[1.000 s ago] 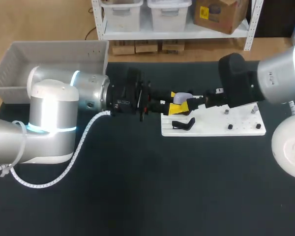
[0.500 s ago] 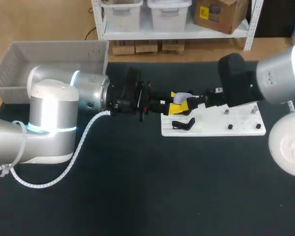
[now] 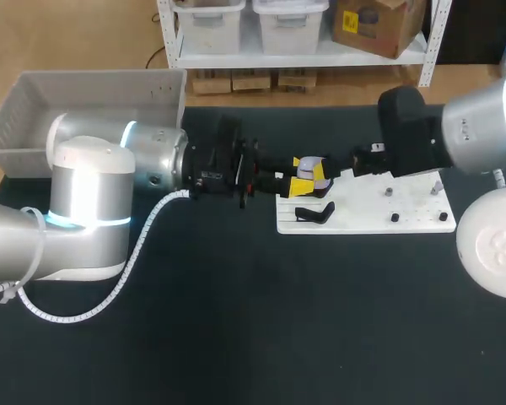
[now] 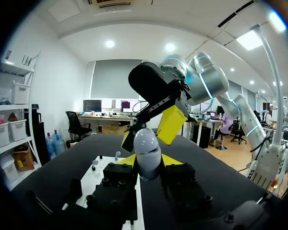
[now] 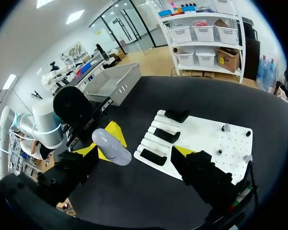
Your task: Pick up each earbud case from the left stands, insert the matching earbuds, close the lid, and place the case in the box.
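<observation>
The left gripper [image 4: 146, 163] is clamping the earbud case [image 4: 147, 146]. Its two yellow tips are pressing on the case's lower part from both sides, set only as far apart as the case is wide. The rounded, pale grey-lilac case is sticking out ahead of them, held clear above the table [image 3: 236, 321].

The right gripper [image 5: 134, 152] is facing the left one at a downward slant and gripping nothing. Its fingers are standing far wider apart than the case. The free end of the case is sitting between those fingers, much closer to one of them; whether that finger is touching it cannot be told.

A white board [image 3: 405, 221] is lying just below the two grippers, with its near end under the case. Three black stands [image 5: 165, 135] are sitting in a row on that end, and small pegs [image 3: 394, 218] are standing farther along the board, under and behind the right gripper.

The left arm [image 3: 152, 164] is stretching in level and the right arm is slanting down from opposite sides, meeting over the board. The grey box [image 3: 84, 89] is sitting well behind the left gripper, beside that arm.
</observation>
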### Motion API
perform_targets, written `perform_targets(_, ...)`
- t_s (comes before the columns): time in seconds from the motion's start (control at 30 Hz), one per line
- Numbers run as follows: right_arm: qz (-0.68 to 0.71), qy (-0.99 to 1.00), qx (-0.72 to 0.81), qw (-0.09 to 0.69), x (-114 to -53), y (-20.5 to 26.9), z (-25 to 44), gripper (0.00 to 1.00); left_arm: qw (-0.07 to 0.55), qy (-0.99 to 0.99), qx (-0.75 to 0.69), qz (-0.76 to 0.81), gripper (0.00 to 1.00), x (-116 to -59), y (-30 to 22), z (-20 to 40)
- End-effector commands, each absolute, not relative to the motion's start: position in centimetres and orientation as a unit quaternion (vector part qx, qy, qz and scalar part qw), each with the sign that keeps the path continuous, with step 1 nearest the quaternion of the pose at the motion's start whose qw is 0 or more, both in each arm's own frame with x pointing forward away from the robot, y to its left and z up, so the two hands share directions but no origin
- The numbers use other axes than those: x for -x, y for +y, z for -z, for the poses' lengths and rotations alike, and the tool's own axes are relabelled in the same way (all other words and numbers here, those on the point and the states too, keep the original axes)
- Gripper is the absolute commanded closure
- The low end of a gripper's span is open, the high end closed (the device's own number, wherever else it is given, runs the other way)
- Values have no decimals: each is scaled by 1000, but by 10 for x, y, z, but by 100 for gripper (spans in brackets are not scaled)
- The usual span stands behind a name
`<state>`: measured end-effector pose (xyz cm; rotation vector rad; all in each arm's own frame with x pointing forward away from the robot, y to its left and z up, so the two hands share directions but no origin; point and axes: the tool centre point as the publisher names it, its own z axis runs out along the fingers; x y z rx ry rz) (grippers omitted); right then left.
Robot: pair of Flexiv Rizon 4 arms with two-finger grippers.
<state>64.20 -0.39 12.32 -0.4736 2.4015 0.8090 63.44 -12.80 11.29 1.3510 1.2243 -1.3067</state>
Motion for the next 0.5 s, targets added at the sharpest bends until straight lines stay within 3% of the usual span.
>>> perform_targets(0.03, -287, 897, 177, 285, -647, -7, -133, 0, 436, 491, -542, 524, 100, -634, -128, -112)
perform_targets(0.5, -201, 898, 210, 331, -663, -41, -183, 0, 461, 471, -550, 514, 100, -634, -128, -118)
